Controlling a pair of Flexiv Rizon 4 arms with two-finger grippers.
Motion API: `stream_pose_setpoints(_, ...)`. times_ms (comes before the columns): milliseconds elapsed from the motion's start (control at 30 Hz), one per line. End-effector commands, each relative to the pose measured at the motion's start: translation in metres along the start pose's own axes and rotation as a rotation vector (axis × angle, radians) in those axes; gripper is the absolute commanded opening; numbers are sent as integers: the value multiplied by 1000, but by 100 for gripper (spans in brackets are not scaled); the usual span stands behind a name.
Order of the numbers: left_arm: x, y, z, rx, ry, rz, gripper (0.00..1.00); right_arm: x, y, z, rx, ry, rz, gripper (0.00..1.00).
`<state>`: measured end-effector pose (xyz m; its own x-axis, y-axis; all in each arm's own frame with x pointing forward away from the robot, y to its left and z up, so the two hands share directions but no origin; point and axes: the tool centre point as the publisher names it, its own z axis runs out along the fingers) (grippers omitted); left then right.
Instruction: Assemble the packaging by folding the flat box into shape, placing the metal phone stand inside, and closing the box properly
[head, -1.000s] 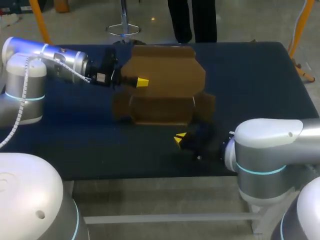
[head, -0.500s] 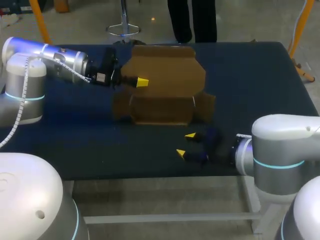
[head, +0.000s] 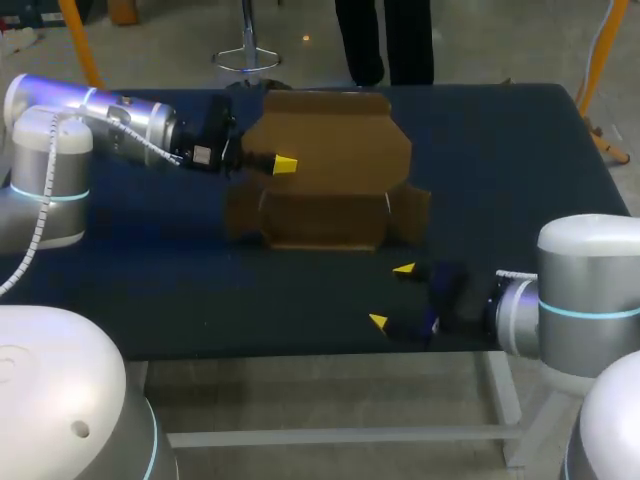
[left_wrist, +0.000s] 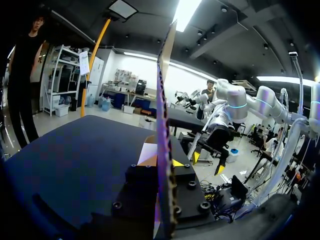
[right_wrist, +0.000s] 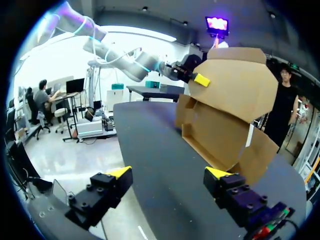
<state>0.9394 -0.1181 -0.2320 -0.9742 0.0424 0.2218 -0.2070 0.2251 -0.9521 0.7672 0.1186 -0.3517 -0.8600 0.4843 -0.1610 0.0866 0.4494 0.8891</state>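
Note:
A brown cardboard box (head: 325, 170) stands half folded in the middle of the dark blue table (head: 510, 160), its tall back panel upright and its side flaps spread. My left gripper (head: 283, 164) is shut on the left edge of that panel. In the left wrist view the cardboard (left_wrist: 162, 100) runs edge-on between the fingers of the left gripper (left_wrist: 165, 162). My right gripper (head: 392, 295) stands open near the table's front edge, apart from the box, with nothing between its fingers. From the right wrist view the box (right_wrist: 225, 100) lies ahead of the right gripper (right_wrist: 169, 174). No metal phone stand shows.
The box's front right flap (head: 412, 215) sticks out toward the right gripper. Bare table surface lies to the right of the box and in front of it on the left. My right arm's elbow (head: 590, 290) hangs over the front right corner.
My right gripper has opened wide and drawn back to the right, away from the box's front. The left gripper and the box have not moved.

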Motion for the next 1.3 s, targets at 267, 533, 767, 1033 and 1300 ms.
stream_pose_setpoints(267,-2,4,2,-1,4,-1,0,-23,-14,-59,8,-65,32,100)
stream_pose_setpoints(533,-2,4,2,-1,4,-1,0,-40,-25,-67,37,-149,59,100)
stream_pose_setpoints(767,-2,4,2,-1,4,-1,0,-50,-33,-73,44,-171,71,100)
stream_pose_setpoints(1033,-2,4,2,-1,4,-1,0,-69,-49,-78,31,-183,105,100)
stream_pose_setpoints(1300,-2,4,2,-1,4,-1,0,-98,-56,-66,3,-138,92,100)
